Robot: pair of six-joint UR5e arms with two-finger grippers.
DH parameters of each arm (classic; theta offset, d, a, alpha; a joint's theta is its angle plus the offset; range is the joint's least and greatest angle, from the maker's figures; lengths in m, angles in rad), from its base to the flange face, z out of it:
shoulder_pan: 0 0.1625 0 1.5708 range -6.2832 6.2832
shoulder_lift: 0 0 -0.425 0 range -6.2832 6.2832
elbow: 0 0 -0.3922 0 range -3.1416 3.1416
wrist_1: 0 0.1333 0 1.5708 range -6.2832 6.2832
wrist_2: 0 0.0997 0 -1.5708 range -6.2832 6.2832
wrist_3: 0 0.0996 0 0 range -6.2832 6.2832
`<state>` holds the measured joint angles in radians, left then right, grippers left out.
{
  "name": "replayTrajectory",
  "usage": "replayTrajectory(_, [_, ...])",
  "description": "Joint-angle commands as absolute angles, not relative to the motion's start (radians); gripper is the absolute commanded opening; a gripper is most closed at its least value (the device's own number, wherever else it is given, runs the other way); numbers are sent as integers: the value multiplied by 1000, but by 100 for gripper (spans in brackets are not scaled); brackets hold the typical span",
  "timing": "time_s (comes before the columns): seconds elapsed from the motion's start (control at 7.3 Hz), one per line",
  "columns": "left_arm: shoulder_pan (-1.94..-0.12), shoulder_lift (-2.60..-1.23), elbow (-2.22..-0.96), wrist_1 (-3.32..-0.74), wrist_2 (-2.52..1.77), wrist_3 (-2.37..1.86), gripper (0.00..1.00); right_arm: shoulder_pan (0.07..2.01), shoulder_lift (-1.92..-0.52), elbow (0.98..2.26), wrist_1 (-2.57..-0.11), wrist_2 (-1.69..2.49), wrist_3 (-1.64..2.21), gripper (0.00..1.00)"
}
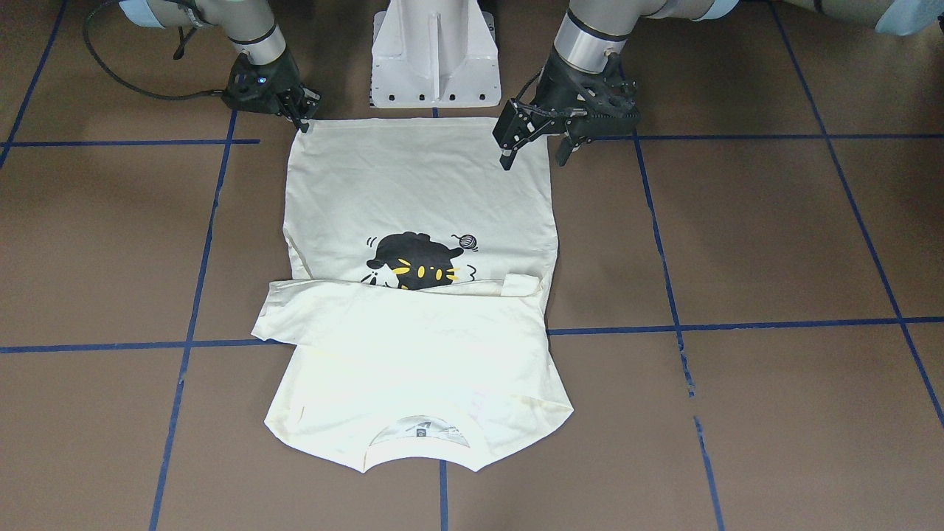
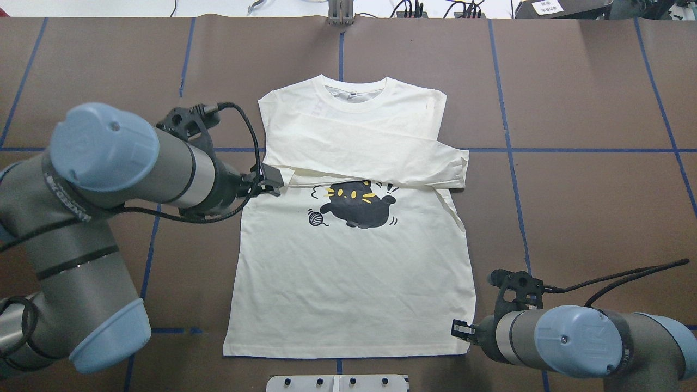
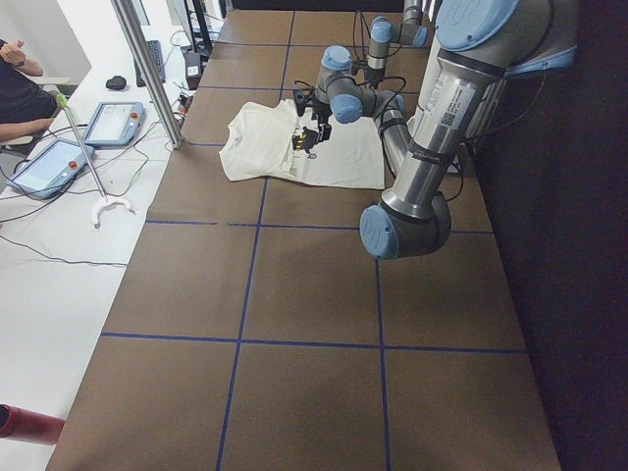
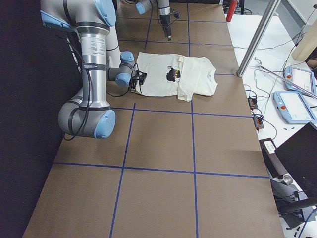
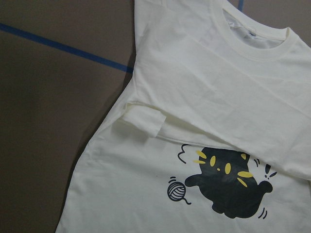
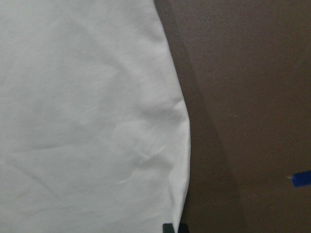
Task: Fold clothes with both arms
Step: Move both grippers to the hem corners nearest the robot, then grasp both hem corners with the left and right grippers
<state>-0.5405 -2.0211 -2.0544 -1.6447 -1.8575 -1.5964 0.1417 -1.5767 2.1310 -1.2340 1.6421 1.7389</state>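
On the table [image 1: 774,243], the T-shirt [image 1: 413,184] lies flat, print side up, with its collar [image 2: 356,95] at the far edge from the robot and its hem toward the white pedestal base [image 1: 435,55]. Both sleeves are folded across the chest and their lower edge covers the top of the cat print [image 2: 356,204]. One sleeve end [image 2: 454,166] sticks out past the shirt's side on the robot's right. The other cuff [image 5: 141,121] lies on the body just inside the left side. The left gripper [image 1: 535,162] hangs above the shirt's left side, clear of the cloth, jaws spread with nothing between them. The right gripper [image 1: 304,122] is down low at the hem corner on the robot's right. In the right wrist view its tips sit at the cloth's edge, and the jaws are pinching the hem.
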Motion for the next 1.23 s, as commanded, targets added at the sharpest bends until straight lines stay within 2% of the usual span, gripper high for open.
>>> replayTrajectory(0.0, [-366, -1947, -2065, -1695, -1838, -1805, 100, 149, -1569, 2177, -1232, 1638, 1743, 0])
replayTrajectory(0.27, [-188, -1861, -2082, -1689, -1686, -1917, 90, 153, -1563, 2175, -1232, 1641, 1740, 0])
replayTrajectory(0.68, [-150, -1795, -2062, -1687, -1657, -1924, 85, 158, -1560, 2175, -1232, 1643, 1740, 0])
replayTrajectory(1.1, [-121, -1799, -2026, -1683, -1657, -1925, 79, 163, -1562, 2178, -1232, 1643, 1740, 0])
